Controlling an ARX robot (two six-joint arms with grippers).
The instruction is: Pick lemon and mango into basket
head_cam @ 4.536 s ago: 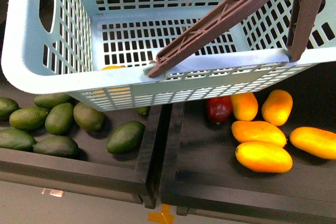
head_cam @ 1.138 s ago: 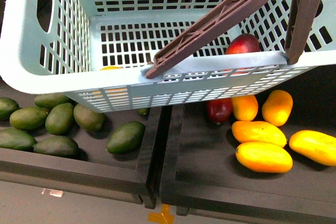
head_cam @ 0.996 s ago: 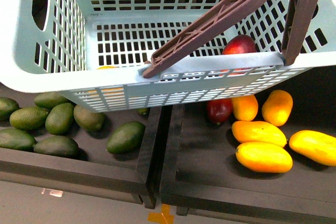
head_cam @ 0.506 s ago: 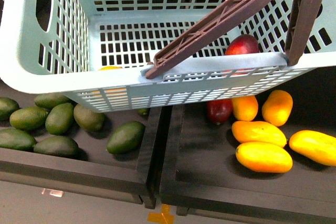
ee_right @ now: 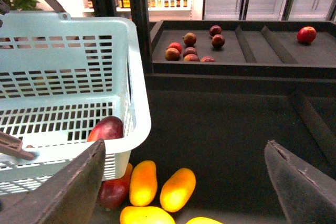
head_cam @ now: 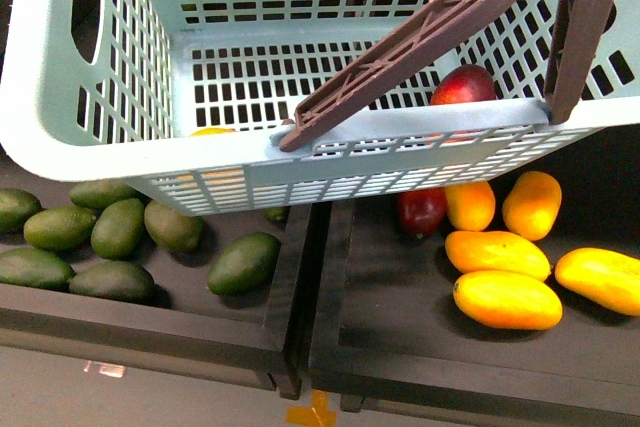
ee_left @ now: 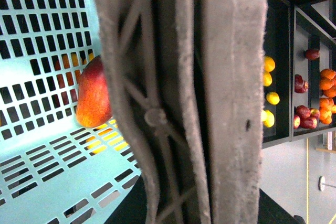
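Note:
The aqua basket (head_cam: 100,147) hangs over the fruit trays, carried by its brown handles (head_cam: 400,47). My left gripper (ee_left: 197,208) is shut on a handle (ee_left: 184,98), which fills the left wrist view. A dark red mango (head_cam: 462,84) lies inside the basket at its near right corner; it also shows in the left wrist view (ee_left: 93,95) and the right wrist view (ee_right: 106,128). A yellow fruit (head_cam: 212,131), perhaps the lemon, shows through the basket's near wall; I cannot tell if it is inside. My right gripper (ee_right: 186,182) is open and empty beside the basket (ee_right: 131,77).
A second dark red mango (head_cam: 420,209) and several yellow-orange mangoes (head_cam: 505,299) lie in the right tray under the basket. Green oval fruits (head_cam: 118,229) fill the left tray. A black divider (head_cam: 310,287) runs between the trays. Red fruits (ee_right: 190,45) sit on a far shelf.
The red mango now lies in the basket; 4.5 s ago it was not there. The basket has swayed slightly in the last second and sits about where it was.

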